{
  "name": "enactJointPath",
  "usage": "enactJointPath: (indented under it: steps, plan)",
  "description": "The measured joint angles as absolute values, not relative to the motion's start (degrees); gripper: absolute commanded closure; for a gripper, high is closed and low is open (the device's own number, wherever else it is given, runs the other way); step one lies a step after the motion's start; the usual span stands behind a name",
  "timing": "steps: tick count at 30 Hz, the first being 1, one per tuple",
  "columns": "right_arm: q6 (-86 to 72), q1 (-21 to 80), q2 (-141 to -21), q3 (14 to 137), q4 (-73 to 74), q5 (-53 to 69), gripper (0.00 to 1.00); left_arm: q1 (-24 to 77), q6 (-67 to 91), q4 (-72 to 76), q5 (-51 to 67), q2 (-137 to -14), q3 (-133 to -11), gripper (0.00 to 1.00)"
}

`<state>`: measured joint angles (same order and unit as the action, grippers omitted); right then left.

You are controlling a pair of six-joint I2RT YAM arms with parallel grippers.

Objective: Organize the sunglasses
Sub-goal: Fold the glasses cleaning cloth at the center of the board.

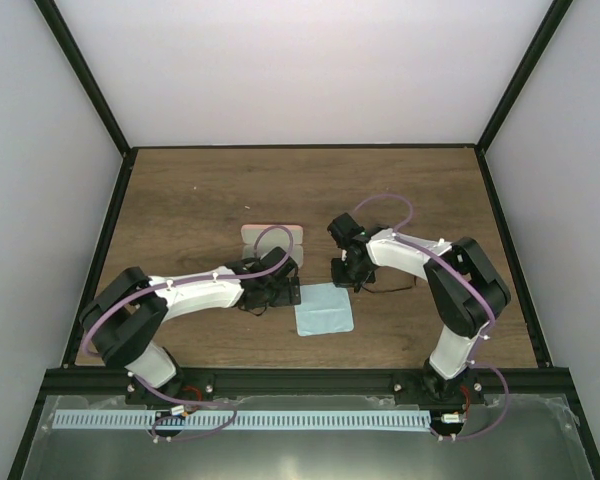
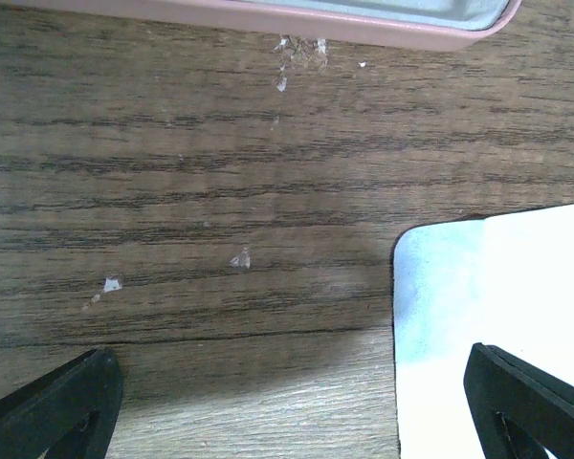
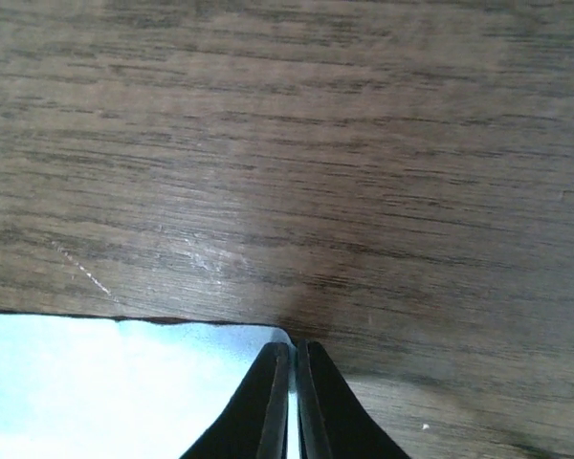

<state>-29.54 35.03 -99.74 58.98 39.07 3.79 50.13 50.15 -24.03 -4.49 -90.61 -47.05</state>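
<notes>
Sunglasses, a small black pair with wire-thin temple arms, are mostly hidden. From above only thin black lines show on the brown wood-grain table, just right of the right gripper and under its white forearm. The lenses cannot be told apart from the black gripper body, and neither wrist view shows the pair. The right gripper's fingers are pressed together to a hairline, tips at the far right corner of the light blue square cloth. A pale sliver shows between them, but whether cloth is actually pinched cannot be told. The cloth lies flat between the two grippers and is cut off by the frame in both wrist views. The left gripper is over bare wood at the cloth's left edge, fingers spread wide and holding nothing; its right-hand finger overlaps the cloth in the wrist view. The salmon-pink oblong case with rounded ends lies just far of the left gripper, apart from the cloth. A purple cable loop crosses it from above, and the left wrist view shows only its near rim, cut off at the top. Small white flecks dot the wood between case and cloth.
</notes>
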Motion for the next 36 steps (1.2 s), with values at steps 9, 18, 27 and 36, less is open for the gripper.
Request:
enactJointPath:
  steps: [9, 18, 27, 36]
  plan:
    - [-29.6, 35.0, -99.9, 58.9, 37.8, 5.3, 0.99, 50.1, 49.8, -23.2, -4.4, -90.8, -47.1, 0.00]
    - [-29.6, 35.0, -99.4, 58.2, 37.1, 5.7, 0.99, 50.0, 47.5, -23.3, -3.6, -93.0, -49.2, 0.22]
    - [-29.8, 35.0, -99.1, 57.9, 36.9, 6.0, 0.99, 50.0, 43.6, -23.5, -3.5, -99.4, -55.4, 0.57]
    - [-29.8, 35.0, -98.8, 57.5, 36.5, 6.0, 0.99, 49.8, 41.5, -22.6, -2.2, -100.9, -56.6, 0.74]
